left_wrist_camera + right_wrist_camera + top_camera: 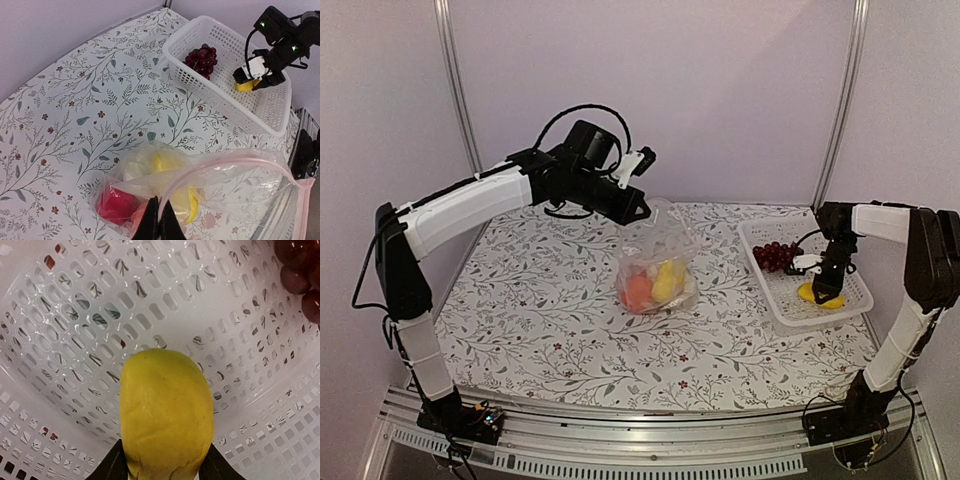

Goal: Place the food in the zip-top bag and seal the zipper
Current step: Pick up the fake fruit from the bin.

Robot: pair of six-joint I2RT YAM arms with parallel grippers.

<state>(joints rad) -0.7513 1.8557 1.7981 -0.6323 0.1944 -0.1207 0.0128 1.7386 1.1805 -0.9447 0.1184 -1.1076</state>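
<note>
The clear zip-top bag (658, 262) stands mid-table, its mouth held up. My left gripper (638, 212) is shut on the bag's mouth edge, its fingertips (159, 220) pinching the pinkish zipper strip (220, 162). Inside the bag lie a red pepper (116, 206), a white cauliflower (131, 171), a yellow piece (170, 167) and an orange piece (638, 290). My right gripper (828, 292) is down in the white basket (790, 300), its jaws closing on the sides of a yellow lemon-like piece (165, 415). The dark red grape bunch (775, 254) lies in the basket's far end.
The mesh basket (220, 107) sits at the table's right edge, close to the right arm. The table has a floral cloth (540, 300). Metal frame posts (455, 90) stand at the back corners. The left arm reaches across above the table's left half.
</note>
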